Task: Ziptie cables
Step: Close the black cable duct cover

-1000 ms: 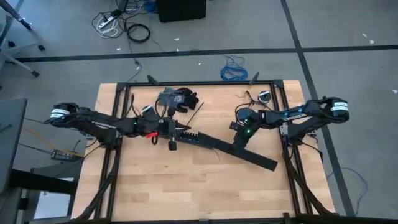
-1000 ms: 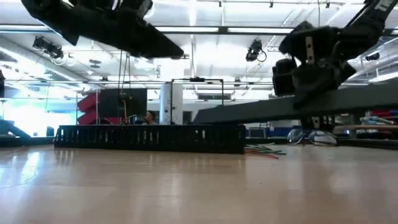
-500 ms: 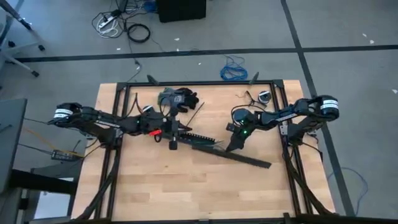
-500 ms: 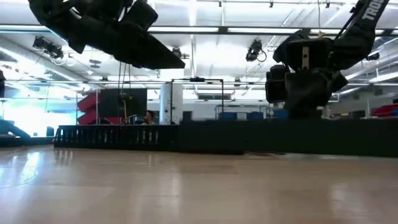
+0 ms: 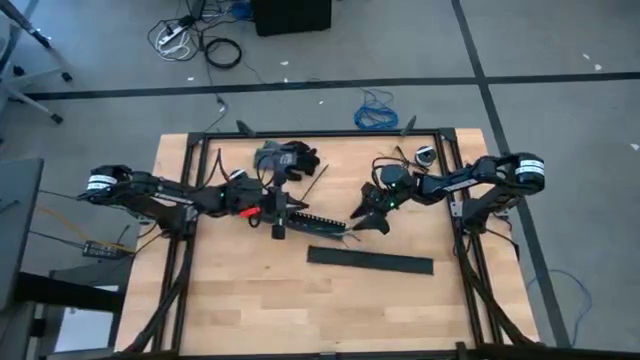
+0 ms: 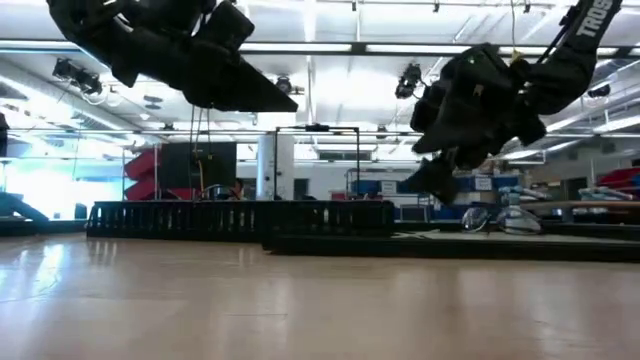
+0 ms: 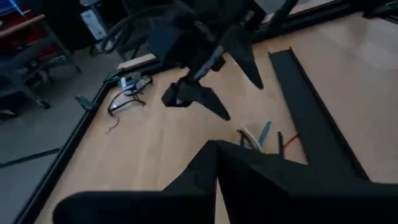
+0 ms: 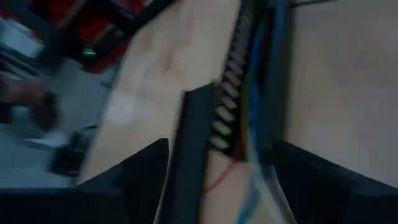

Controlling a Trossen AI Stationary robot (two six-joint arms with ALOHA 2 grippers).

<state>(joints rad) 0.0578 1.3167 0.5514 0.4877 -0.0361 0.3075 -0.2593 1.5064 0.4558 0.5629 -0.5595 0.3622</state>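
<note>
A black slotted duct (image 5: 312,220) lies on the table's middle. The thin cables (image 7: 258,135) lie in it, and their blue, white and red ends stick out at its right end; the right wrist view shows the cables (image 8: 252,118) running along its teeth. A flat black strip (image 5: 370,262) lies on the table just nearer than the duct. My right gripper (image 5: 362,222) hovers open over the duct's right end, its fingers spread wide (image 7: 227,87). My left gripper (image 5: 277,213) is shut over the duct's middle. My left gripper is shut over the duct's middle, but its own body hides the spot. I cannot tell whether it touches the duct.
A dark glove-like heap (image 5: 287,158) lies near the far edge, and a pair of glasses (image 5: 424,155) at the far right. Black frame rails (image 5: 330,133) run around the table. A blue coiled cable (image 5: 377,110) lies on the floor beyond.
My right gripper has opened and let go of the flat black strip, then moved up and toward the table's left over the duct's right end. The strip, held tilted across the duct a second ago, has dropped and now lies flat on the table nearer the front edge.
</note>
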